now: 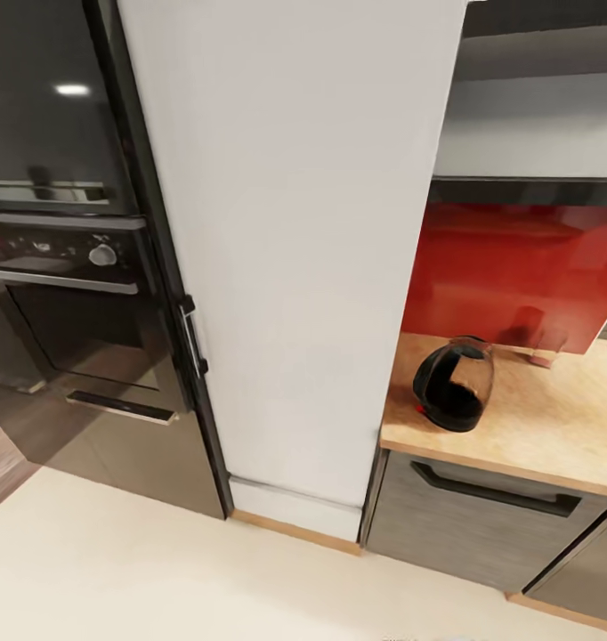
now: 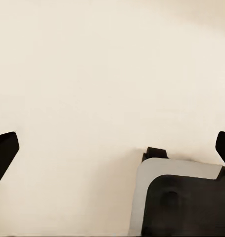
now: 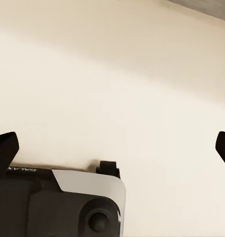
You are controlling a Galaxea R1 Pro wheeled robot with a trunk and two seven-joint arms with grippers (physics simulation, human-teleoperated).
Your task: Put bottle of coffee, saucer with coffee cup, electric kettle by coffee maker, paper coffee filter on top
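Note:
The electric kettle point(image 1: 454, 383), rounded clear glass with a black base and loop handle, stands on the light wood kitchen countertop point(image 1: 553, 427) near its left end, in the head view. A light grey and black kitchen shelf point(image 1: 526, 190) runs along the wall above a red backsplash. My left gripper point(image 2: 112, 148) is open over the cream floor, its dark fingertips point(image 2: 3, 153) spread to the frame's sides. My right gripper point(image 3: 112, 148) is open too, with fingertips point(image 3: 3, 150) wide apart and nothing between them.
A tall white cabinet panel point(image 1: 295, 249) stands between the counter and a black built-in oven point(image 1: 63, 223) at the left. Dark grey drawers point(image 1: 481, 525) sit under the counter. Cream floor point(image 1: 161, 579) spreads in front. The robot's base point(image 2: 186, 197) shows below each wrist.

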